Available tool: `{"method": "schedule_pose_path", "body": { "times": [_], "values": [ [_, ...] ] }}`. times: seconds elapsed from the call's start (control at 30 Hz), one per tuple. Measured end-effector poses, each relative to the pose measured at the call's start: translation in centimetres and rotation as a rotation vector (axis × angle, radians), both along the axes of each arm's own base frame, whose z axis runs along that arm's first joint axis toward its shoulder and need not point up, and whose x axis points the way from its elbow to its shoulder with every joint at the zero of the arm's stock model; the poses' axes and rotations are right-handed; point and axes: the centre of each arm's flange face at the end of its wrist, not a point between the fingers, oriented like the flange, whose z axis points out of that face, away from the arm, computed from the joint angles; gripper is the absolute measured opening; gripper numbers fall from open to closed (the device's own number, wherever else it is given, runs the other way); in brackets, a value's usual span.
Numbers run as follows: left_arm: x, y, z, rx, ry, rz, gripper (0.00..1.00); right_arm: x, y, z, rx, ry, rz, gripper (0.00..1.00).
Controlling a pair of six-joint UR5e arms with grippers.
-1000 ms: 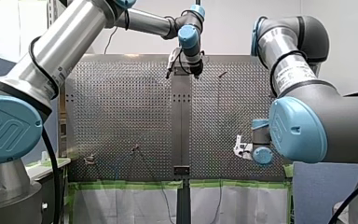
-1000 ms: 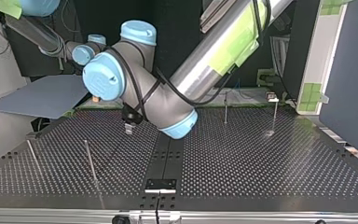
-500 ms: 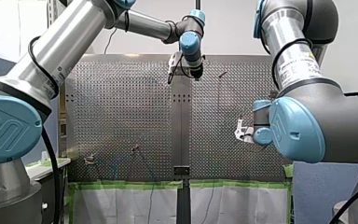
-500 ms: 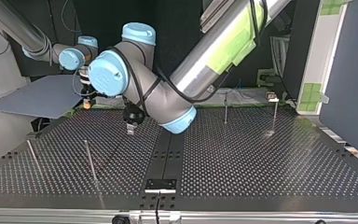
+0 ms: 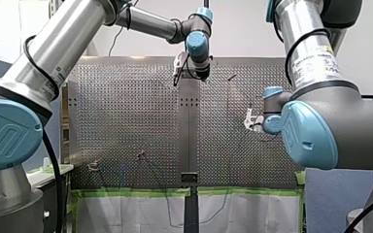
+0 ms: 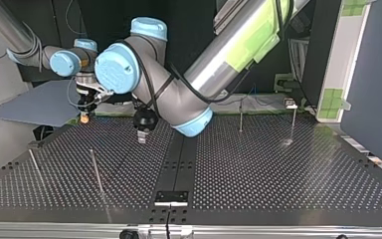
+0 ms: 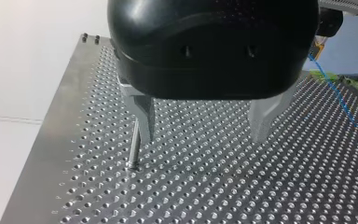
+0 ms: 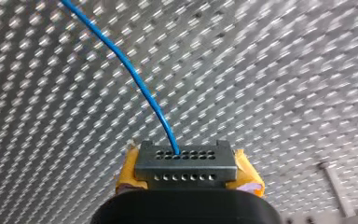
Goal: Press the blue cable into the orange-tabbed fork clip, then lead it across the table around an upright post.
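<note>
Pads [image 8: 247,175] of my right gripper [image 8: 186,161] — the yellow ones — stood apart on either side of a dark grey block with holes; the blue cable [image 8: 135,79] left the block and ran ahead in a gentle curve over the perforated table [image 8: 284,70]. My left gripper [image 7: 203,128] hung over the same table with its metal fingers [image 7: 143,119] spread wide and empty; a thin post [image 7: 134,147] stood upright just beside one finger, outside the gap. Farther off in the left wrist view, a stretch of the cable slanted along near the table's edge, well apart from my left gripper. Seen from across the table in the top view, my left gripper pointed down just left of the middle strip [image 6: 179,164], and my right gripper hung beyond it at the far left edge — a yellow-orange pad showing at its tip. Two more posts [image 6: 240,115] stood at the far right.
</note>
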Motion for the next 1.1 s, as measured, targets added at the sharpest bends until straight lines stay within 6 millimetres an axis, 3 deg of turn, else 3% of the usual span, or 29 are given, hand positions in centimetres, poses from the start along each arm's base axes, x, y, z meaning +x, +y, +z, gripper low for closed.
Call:
{"method": "schedule_pose_path", "body": {
  "times": [0.4, 0.77, 0.9, 1.1],
  "values": [
    [-1.0, 0.1, 0.6, 0.005, -0.012, 0.039, 1.0, 1.4, 1.4, 7.0, -0.084, -0.038, 0.024, 0.0],
    [-1.0, 0.1, 0.7, 0.006, -0.012, 0.04, 1.0, 0.1, 2.8, 12.7, -0.178, -0.039, -0.002, 0.0],
    [-0.9, 0.1, 0.7, 0.004, -0.013, 0.04, 1.0, -0.2, 3.2, 13.1, -0.177, -0.024, -0.006, 0.0],
    [-0.7, 0.3, 0.7, 0.004, -0.014, 0.044, 1.0, -1.2, 3.8, 11.8, -0.145, 0.002, -0.025, 0.0]
  ]
}}
